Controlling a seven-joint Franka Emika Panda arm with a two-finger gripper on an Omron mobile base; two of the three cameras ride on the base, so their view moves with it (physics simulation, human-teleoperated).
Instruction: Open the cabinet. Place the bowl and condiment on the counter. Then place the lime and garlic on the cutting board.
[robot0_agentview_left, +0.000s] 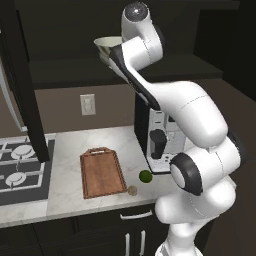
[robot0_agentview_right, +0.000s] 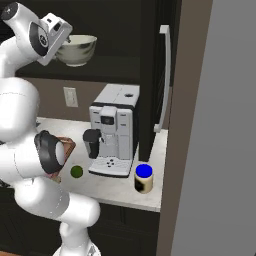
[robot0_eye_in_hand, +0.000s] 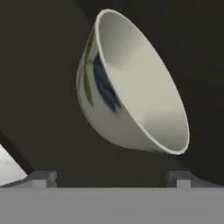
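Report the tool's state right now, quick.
Tool: open, jaws spread wide, holding nothing; the bowl sits just ahead of it on the cabinet shelf.

This is a home kitchen. A light marbled stone counter (robot0_agentview_left: 65, 150) runs above dark lower cabinets (robot0_agentview_left: 100, 230) with short silver handles. At nine o'clock in the left base view sits a gas stove (robot0_agentview_left: 20, 170) with pale burner grates. A wooden cutting board (robot0_agentview_left: 102, 172) lies at the counter's centre, and an espresso machine (robot0_agentview_right: 114, 130) stands at three o'clock from it. A wall socket (robot0_agentview_left: 87, 104) is set in the brown backsplash, beneath a dark upper cabinet (robot0_agentview_right: 125, 45) that stands open, with a ceramic bowl (robot0_agentview_right: 76, 50) on its shelf.
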